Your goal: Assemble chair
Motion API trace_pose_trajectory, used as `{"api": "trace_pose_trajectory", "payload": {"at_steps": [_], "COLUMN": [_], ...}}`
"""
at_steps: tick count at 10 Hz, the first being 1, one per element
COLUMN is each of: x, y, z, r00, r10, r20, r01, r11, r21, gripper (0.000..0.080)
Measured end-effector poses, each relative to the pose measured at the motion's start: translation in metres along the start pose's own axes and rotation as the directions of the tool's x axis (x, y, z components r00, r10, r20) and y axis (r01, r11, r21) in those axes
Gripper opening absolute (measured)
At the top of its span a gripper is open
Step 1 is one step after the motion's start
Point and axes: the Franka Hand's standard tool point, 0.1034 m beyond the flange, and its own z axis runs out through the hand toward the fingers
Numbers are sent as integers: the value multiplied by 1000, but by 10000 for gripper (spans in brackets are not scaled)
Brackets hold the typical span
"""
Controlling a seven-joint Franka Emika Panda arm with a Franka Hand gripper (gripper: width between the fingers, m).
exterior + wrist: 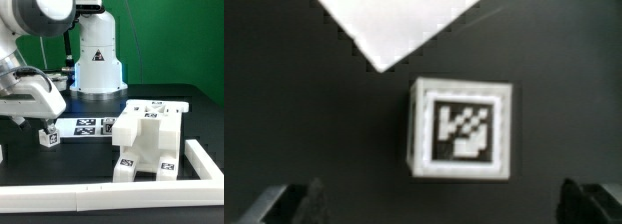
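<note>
Nearest me is the long white rail (100,190). Past it, on the black counter (60,160), the big chair piece (150,140) sits at 3 o'clock. At 9 o'clock the small chair block (46,135) stands loose below my end effector (438,203). Its fingers are spread wide and touch nothing.

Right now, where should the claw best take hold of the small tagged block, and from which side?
Probably by the two long sides of the small block, coming from above: it lies alone, and its narrow width fits the open claw.
</note>
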Motion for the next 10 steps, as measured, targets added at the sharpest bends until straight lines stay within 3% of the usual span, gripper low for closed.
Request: {"api": "trace_pose_trajectory", "payload": {"at_steps": [3, 5, 8, 10], "x": [-1, -7, -20, -20], "y": [7, 4, 8, 7], "z": [0, 7, 26, 27], "r00": [983, 982, 977, 976], "r10": [-9, 86, 163, 167], "r20": [-184, -166, -139, -138], "r01": [0, -93, -170, -174], "r11": [999, 995, 985, 984], "r21": [-50, -38, -43, -43], "gripper": [649, 649, 649, 649]}}
